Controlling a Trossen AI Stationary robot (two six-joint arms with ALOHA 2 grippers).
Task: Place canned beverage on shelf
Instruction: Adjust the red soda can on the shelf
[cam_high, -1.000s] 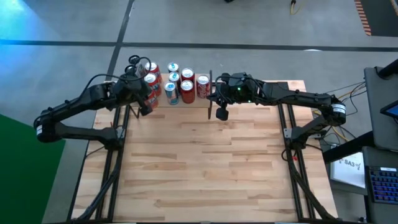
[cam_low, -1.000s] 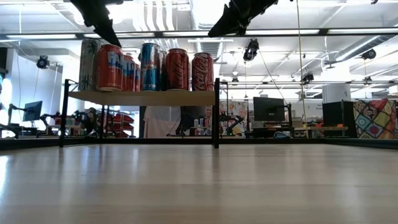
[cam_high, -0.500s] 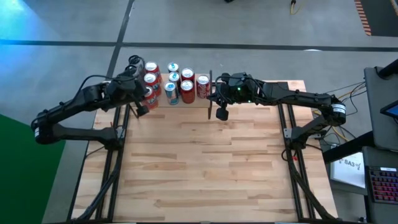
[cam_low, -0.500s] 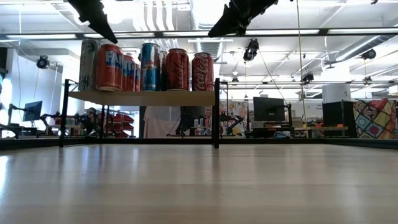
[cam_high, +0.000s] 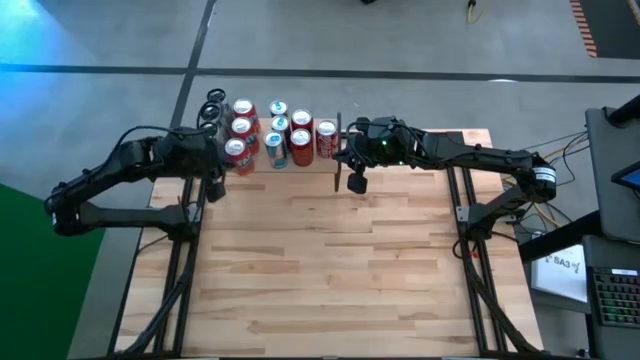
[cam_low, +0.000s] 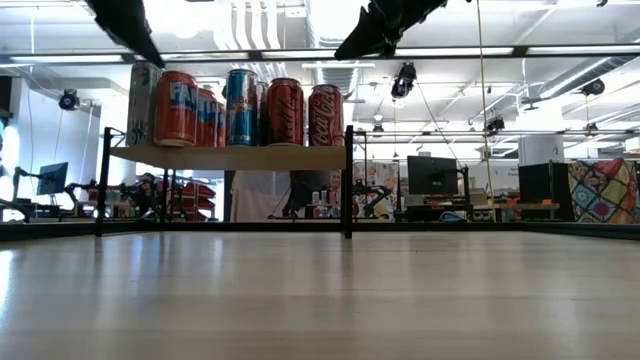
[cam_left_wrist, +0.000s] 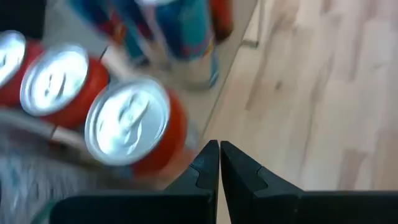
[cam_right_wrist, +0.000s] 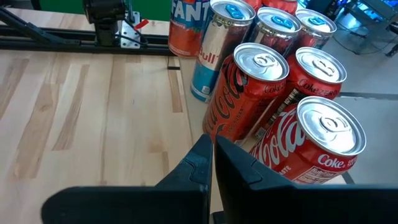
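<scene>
Several cans, red, orange and blue, stand upright on the small wooden shelf at the table's far left. My left gripper hangs shut and empty just off the shelf's near left corner, tipped downward; its wrist view shows an orange can's silver top close by its fingertips. My right gripper hangs shut and empty by the shelf's near right corner, slanting down toward the table's left. In its wrist view the red cola cans stand right beside it.
The butcher-block tabletop stretches from the shelf to the near edge. Black arm frames run along both sides. The shelf's thin black uprights stand at its corners. A keyboard lies off the table's right.
My left gripper has drawn back from above the shelf's near left cans toward the table's left edge, tipping a little as it went, still shut. A can that its arm covered now shows. The cans and my right arm have kept still.
</scene>
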